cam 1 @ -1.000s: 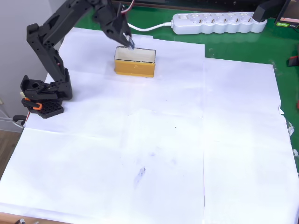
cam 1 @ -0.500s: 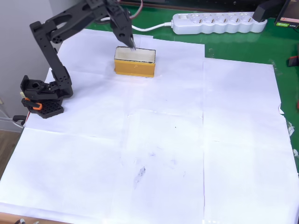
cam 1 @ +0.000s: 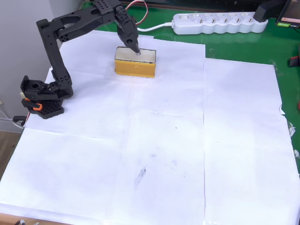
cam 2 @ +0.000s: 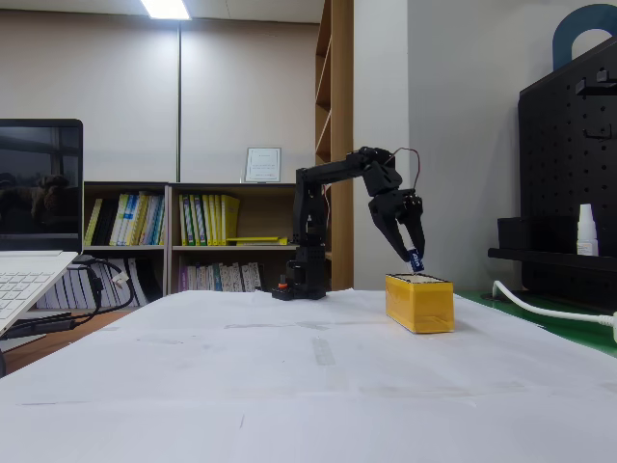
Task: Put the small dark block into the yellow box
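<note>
The yellow box (cam 1: 135,68) stands on white paper at the back left of the table in the overhead view, cream inside showing. My gripper (cam 1: 137,50) points down over the box's left half, just above the rim. In the fixed view the gripper (cam 2: 416,261) hangs right over the top of the yellow box (cam 2: 419,305), shut on the small dark block (cam 2: 415,260), which shows a lighter face and sits a little above the rim.
A white power strip (cam 1: 220,23) lies on the green mat (cam 1: 243,44) behind the box. The arm's base (cam 1: 42,98) stands at the left edge. White paper sheets (cam 1: 187,140) cover the table. A laptop (cam 2: 29,280) sits at the left of the fixed view.
The arm has stretched out to the right, and the gripper has moved from the box's back left rim to above its inside, still shut.
</note>
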`<action>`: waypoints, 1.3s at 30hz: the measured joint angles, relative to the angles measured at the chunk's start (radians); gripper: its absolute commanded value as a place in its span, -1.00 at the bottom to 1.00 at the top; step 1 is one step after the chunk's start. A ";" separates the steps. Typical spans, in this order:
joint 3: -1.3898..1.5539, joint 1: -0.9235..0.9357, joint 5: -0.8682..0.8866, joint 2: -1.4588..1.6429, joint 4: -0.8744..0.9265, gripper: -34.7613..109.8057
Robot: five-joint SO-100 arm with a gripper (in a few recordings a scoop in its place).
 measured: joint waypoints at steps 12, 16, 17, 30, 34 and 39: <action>-0.014 0.040 -0.037 0.021 -0.006 -0.05; -0.014 0.038 -0.037 -0.018 -0.006 -0.05; -0.014 0.038 -0.037 -0.041 -0.006 -0.05; -0.259 0.311 -0.187 -0.635 0.003 -0.05; -0.505 0.376 -0.204 -0.884 0.014 -0.22; -0.862 0.465 -0.259 -1.175 0.008 -0.31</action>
